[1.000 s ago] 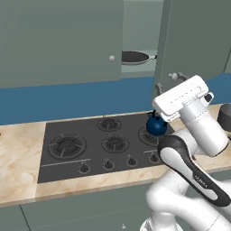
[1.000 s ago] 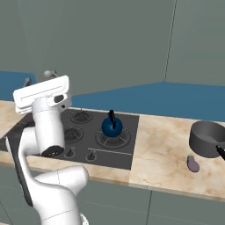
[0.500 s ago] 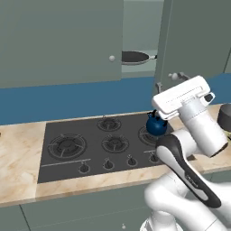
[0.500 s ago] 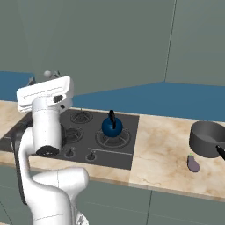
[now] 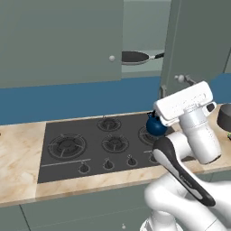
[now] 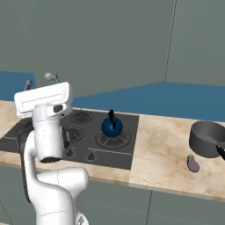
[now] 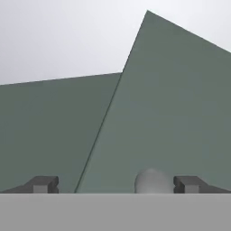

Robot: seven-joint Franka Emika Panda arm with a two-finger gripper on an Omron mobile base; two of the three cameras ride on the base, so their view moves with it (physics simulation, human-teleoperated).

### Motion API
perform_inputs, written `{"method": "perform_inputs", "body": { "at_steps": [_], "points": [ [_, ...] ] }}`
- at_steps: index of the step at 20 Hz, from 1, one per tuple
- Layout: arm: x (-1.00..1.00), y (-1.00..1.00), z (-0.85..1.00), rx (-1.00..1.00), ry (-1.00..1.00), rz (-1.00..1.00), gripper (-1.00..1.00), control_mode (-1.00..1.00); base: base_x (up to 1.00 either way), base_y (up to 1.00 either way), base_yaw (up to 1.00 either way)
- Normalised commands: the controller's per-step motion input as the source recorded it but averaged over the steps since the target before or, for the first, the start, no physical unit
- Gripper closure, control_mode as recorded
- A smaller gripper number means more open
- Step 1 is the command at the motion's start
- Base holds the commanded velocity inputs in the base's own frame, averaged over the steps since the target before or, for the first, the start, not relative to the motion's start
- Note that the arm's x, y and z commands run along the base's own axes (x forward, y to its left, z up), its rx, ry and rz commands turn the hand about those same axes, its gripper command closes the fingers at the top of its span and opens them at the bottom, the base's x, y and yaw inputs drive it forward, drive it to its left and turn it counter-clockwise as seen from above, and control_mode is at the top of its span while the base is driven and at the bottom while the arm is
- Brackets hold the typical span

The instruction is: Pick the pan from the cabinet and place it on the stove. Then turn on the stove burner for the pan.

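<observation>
Resting place of pan [image 5: 133,57]: inside the cabinet [image 5: 63,40], on its shelf, seen through the gap left by the opened right door [image 5: 198,38]; handle points right.
Cabinet: left door shut, with its round pale knob [image 5: 112,58] just beside the pan; right door swung out toward the arm, its knob [image 5: 181,78] near the arm's head. In the hand view the door [image 7: 180,117] fills the right side as a slanted grey-green plane.
Claw [image 7: 115,184]: released, jaws spread wide and grasping nothing; in the hand view the door's knob [image 7: 153,181] sits between the two dark fingertips [image 7: 43,184], close to the right one. Whether a tip touches the knob cannot be told.
Stove [image 5: 90,149]: black cooktop set in the counter [image 5: 18,158], below the cabinet; the large left burner [image 5: 67,145] is bare; row of knobs [image 5: 108,164] along the front edge.
Kettle [image 6: 112,126]: blue, round, standing on the right burner of the stove, partly behind the arm in the left base view.
Pot [image 6: 206,138]: dark grey, on the counter well to the right of the stove.
Eggplant [image 6: 192,163]: small, purple, on the counter just in front of the pot.
</observation>
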Motion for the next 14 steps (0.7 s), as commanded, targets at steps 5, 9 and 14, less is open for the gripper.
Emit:
{"method": "perform_inputs", "body": {
  "at_steps": [5,9,14],
  "points": [
    [-0.77,0.08,0.40,-0.04,-0.21,0.00,-1.00,-1.00,0.00,0.00,0.00],
    [-0.07,0.11,0.25,-0.02,-0.01,0.00,-1.00,-1.00,0.00,0.00,0.00],
    [-0.01,-0.13,0.30,0.00,0.00,0.00,-1.00,-1.00,0.00,0.00,0.00]
  ]
}}
